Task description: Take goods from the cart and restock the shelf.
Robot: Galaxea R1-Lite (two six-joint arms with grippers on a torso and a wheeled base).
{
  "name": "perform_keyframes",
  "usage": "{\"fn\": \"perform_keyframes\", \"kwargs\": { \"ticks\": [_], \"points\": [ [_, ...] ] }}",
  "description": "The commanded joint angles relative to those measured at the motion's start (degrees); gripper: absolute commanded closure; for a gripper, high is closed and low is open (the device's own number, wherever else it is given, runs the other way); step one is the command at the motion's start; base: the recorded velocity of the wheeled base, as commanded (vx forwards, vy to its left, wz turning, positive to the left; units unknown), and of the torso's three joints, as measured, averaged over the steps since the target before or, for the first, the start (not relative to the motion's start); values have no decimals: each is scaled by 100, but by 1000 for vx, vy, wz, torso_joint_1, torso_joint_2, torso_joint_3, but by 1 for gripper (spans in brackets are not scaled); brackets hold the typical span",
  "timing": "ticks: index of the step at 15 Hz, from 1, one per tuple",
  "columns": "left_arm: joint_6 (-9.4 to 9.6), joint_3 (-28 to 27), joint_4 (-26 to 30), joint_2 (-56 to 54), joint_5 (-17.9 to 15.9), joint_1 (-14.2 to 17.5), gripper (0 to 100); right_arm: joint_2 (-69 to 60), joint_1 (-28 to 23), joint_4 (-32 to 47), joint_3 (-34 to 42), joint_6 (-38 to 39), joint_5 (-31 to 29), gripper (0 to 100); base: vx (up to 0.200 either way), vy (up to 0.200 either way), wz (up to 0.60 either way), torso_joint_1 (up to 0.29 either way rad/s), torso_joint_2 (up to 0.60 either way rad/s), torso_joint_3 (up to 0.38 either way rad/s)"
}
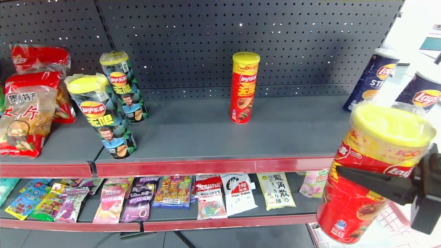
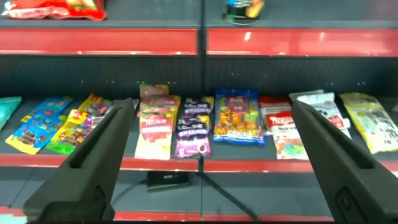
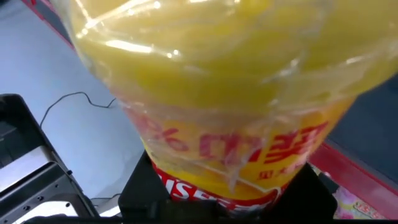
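My right gripper [image 1: 375,181] is shut on a red chip can with a yellow lid [image 1: 372,165], held upright at the right, in front of and below the upper shelf [image 1: 213,137]. The can's yellow lid [image 3: 217,56] looms close in the right wrist view, black fingers [image 3: 149,193] clamped around its body. Another red can [image 1: 244,88] stands mid-shelf. Two green-black cans [image 1: 103,115] [image 1: 124,86] stand at the left. My left gripper [image 2: 205,155] is open, low before the lower shelf [image 2: 205,165].
Two dark blue cans [image 1: 370,81] [image 1: 423,94] stand at the shelf's right end. Red snack bags [image 1: 29,103] fill the far left. Flat candy packets [image 1: 172,193] line the lower shelf. A red-framed cart [image 1: 386,227] sits at the lower right. Open shelf space lies either side of the middle red can.
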Motion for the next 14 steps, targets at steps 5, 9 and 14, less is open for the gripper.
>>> {"fn": "perform_keyframes", "kwargs": {
  "ticks": [5, 9, 14],
  "points": [
    [-6, 0, -1, 5, 2, 6, 0, 15, -3, 8, 8, -2, -10, 100, 200, 0, 0, 10, 1, 3],
    [-6, 0, -1, 5, 2, 6, 0, 23, -3, 8, -1, -2, -10, 100, 0, 0, 0, 0, 0, 0],
    [-6, 0, -1, 5, 2, 6, 0, 50, -3, 8, -1, -2, -10, 100, 0, -120, 0, -5, 1, 0]
  ]
}}
